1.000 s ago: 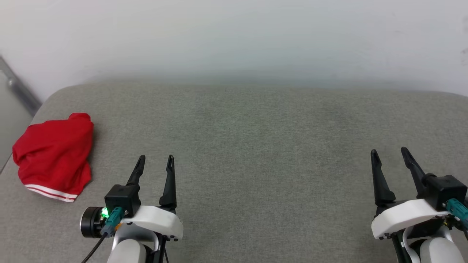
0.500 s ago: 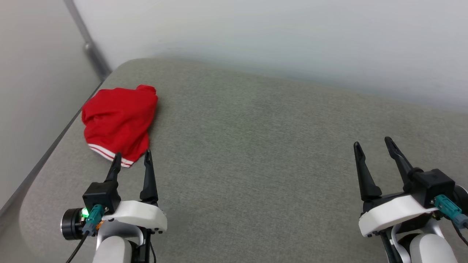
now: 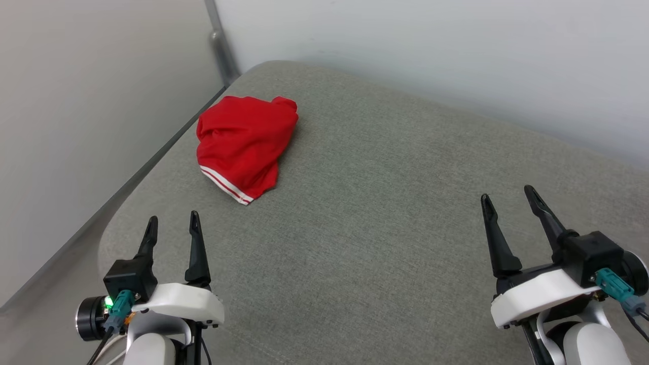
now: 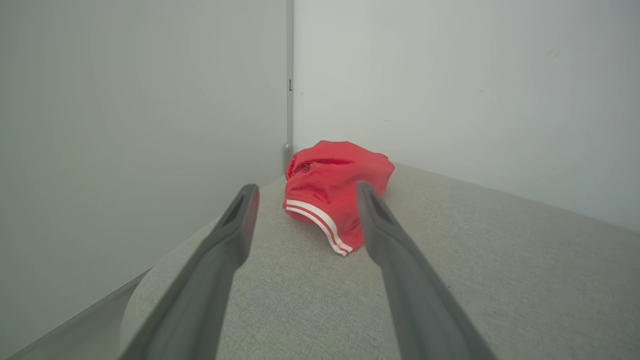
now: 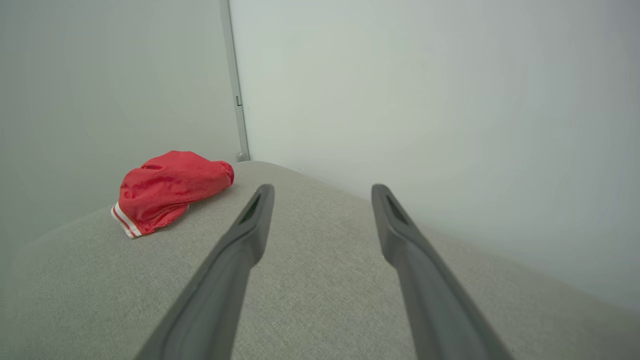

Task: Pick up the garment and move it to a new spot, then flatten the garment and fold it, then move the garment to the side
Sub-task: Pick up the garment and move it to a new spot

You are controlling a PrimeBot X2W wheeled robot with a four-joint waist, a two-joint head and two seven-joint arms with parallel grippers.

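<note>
Got the garment (image 3: 243, 142) dumped in a crumpled heap at the far left of the grey cushion (image 3: 380, 218), close to the left edge and just short of the corner where a pale side panel (image 3: 76, 101) meets the white back wall (image 3: 431, 50) at a thin metal strip (image 3: 219, 40). Bright red all over, bunched and creased rather than flat, with a little rounded nub poking out at the far right end. Two white stripes with a red one between them along the near hem, running down to a pointy corner on the near right. In the left wrist view, same garment (image 4: 332, 185) as a puffy lump with a dark fold opening up top on the left, striped hem facing the camera. In the right wrist view, garment (image 5: 170, 190) off at the far left, striped corner drooping onto the fabric. As for the left gripper (image 3: 172, 217), low at the near left, fingers spread apart with nothing between them, pointed roughly toward the heap but well short of it, no contact. Same spread on the left gripper (image 4: 306, 186) up close. Then the right gripper (image 3: 507, 192), way over at the near right and well apart from the red heap, fingers also parted and holding nothing, just plain grey fabric past the right gripper (image 5: 324, 186).
</note>
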